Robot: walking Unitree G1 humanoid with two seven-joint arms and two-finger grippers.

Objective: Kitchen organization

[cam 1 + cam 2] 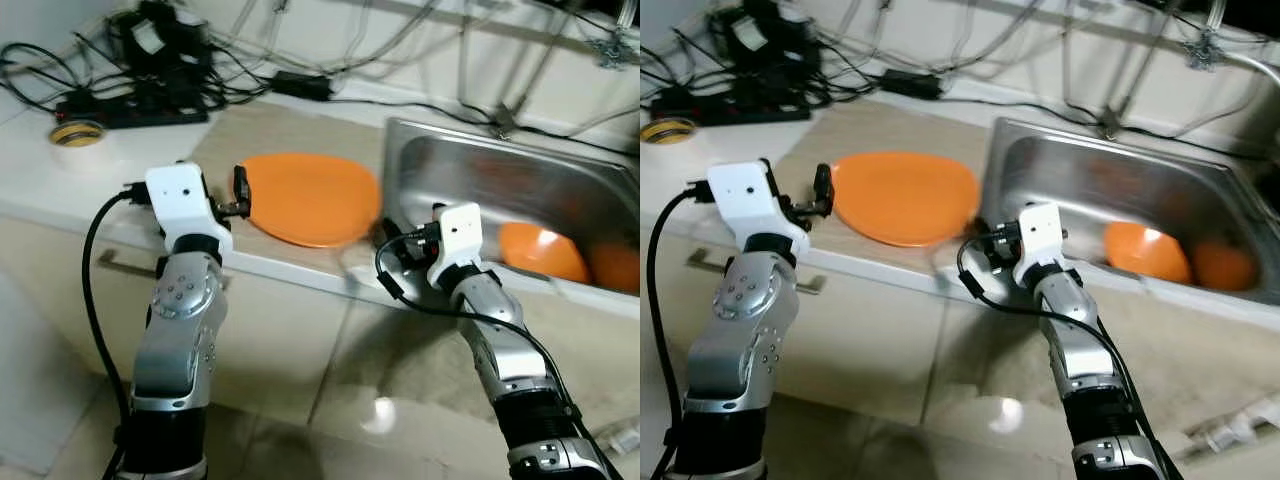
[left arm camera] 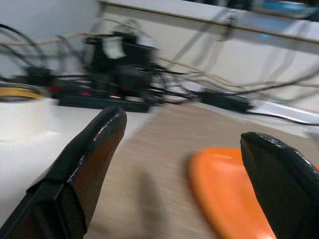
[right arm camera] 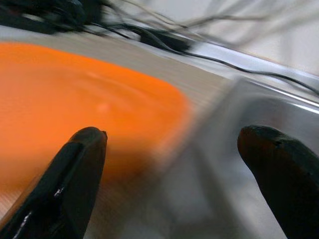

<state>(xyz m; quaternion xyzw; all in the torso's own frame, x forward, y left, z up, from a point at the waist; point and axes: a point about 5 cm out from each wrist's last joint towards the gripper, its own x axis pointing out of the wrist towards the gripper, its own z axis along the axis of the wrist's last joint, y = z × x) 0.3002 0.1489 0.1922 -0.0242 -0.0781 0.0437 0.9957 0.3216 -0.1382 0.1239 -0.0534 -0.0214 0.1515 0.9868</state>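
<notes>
An orange plate (image 1: 310,198) lies on the wooden part of the counter (image 1: 250,135), just left of the steel sink (image 1: 470,170). My left gripper (image 1: 238,200) hovers at the plate's left edge, open and holding nothing; in its wrist view the plate (image 2: 229,194) lies ahead between the fingers (image 2: 94,149). My right gripper (image 1: 386,243) is at the counter's front edge by the plate's right rim and the sink's near corner, open and holding nothing. In the right wrist view the plate (image 3: 75,109) is to one side and the sink (image 3: 259,109) to the other. An orange bowl (image 1: 540,250) sits in the sink.
A reflection of the orange bowl shows beside it in the sink. A power strip (image 1: 130,105) with tangled cables sits at the back left, with a tape roll (image 1: 77,132) near it. Cabinet fronts and a tiled floor (image 1: 380,410) lie below.
</notes>
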